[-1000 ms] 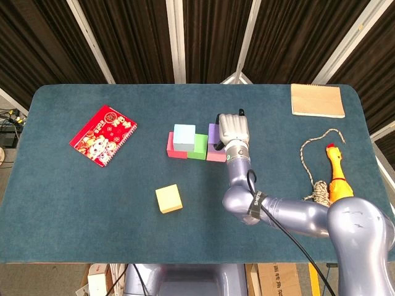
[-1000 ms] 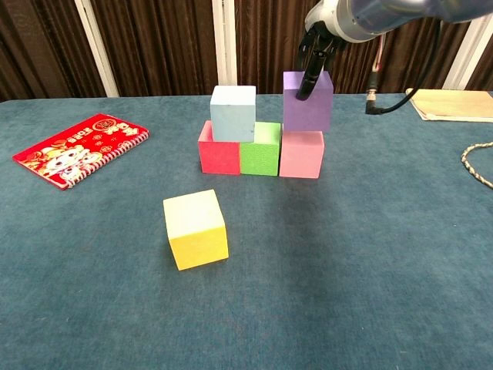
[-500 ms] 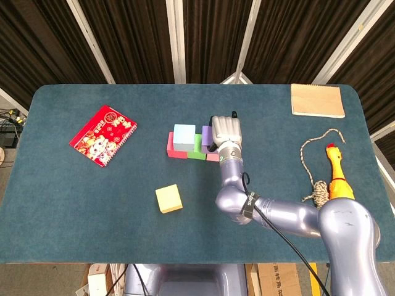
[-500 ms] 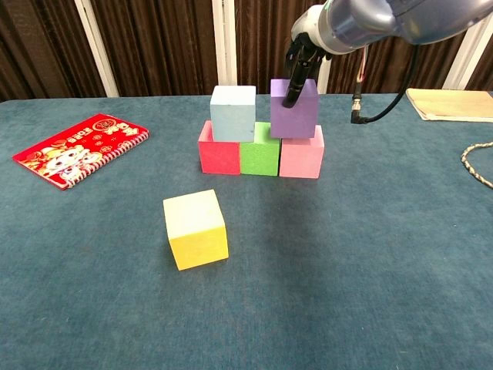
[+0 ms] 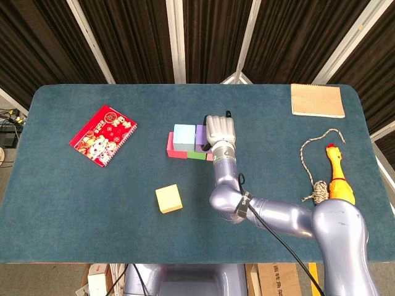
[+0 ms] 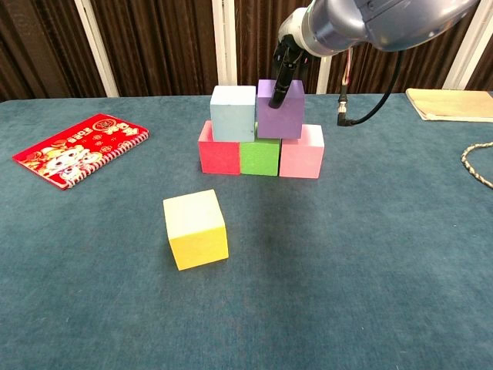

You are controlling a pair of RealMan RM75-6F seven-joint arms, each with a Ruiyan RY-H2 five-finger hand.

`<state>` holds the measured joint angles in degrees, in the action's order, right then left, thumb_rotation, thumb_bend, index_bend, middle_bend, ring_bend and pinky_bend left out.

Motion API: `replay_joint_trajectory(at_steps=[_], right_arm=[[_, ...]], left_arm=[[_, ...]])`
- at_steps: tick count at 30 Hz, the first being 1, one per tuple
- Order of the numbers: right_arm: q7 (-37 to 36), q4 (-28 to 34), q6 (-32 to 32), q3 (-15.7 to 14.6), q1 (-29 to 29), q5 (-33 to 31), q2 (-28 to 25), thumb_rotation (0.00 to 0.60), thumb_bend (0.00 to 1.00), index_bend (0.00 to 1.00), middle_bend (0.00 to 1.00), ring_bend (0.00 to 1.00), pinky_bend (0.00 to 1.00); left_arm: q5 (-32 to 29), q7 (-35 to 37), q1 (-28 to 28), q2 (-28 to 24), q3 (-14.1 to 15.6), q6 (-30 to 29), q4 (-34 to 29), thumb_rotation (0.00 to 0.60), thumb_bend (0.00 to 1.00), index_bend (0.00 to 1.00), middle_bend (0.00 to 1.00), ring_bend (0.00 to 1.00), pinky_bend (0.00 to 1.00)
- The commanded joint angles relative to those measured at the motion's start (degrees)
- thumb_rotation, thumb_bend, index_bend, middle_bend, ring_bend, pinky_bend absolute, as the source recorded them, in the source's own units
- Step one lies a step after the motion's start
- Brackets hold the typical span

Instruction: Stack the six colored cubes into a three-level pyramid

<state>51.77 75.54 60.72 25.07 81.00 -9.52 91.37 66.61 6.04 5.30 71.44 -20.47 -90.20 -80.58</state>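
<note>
Red point(image 6: 219, 156), green point(image 6: 259, 158) and pink point(image 6: 302, 157) cubes form a row on the blue table point(image 6: 370, 254). A light blue cube point(image 6: 233, 112) sits on the red and green ones. My right hand point(image 6: 296, 38) grips the purple cube point(image 6: 280, 109), one finger point(image 6: 281, 77) down its front face. That cube stands over the green and pink cubes, touching the light blue one. The yellow cube point(image 6: 196, 230) lies alone nearer to me. From the head view, the right hand point(image 5: 220, 129) covers most of the purple cube point(image 5: 200, 134) beside the light blue cube point(image 5: 183, 136). The left hand is out of sight.
A red notebook point(image 5: 103, 135) lies at the left. A brown notepad point(image 5: 317, 100) sits at the far right corner. A rope point(image 5: 315, 166) and a rubber chicken point(image 5: 337, 174) lie on the right side. A black cable point(image 6: 343, 108) hangs from my right arm.
My right hand has carried the purple cube leftward and slightly down, from above the pink cube to a spot against the light blue cube over the green and pink ones.
</note>
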Motion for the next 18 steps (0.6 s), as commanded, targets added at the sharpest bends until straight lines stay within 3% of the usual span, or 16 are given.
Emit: replay_joint_trajectory(at_steps=[1, 18], right_arm=[[0.0, -0.4, -0.3, 0.4, -0.4, 0.4, 0.4, 0.6, 0.39, 0.39, 0.5, 0.31, 0.0], [0.1, -3.6, -0.7, 1.3, -2.1, 4.8, 3.0, 0.6, 0.39, 0.39, 0.5, 0.31, 0.0]], left_arm=[[0.0, 0.1, 0.0, 0.0, 0.0, -0.1, 0.0, 0.6, 0.32, 0.16, 0.1, 0.01, 0.0], [0.1, -0.1, 0.0, 0.1, 0.0, -0.2, 0.0, 0.6, 0.32, 0.16, 0.1, 0.01, 0.0]])
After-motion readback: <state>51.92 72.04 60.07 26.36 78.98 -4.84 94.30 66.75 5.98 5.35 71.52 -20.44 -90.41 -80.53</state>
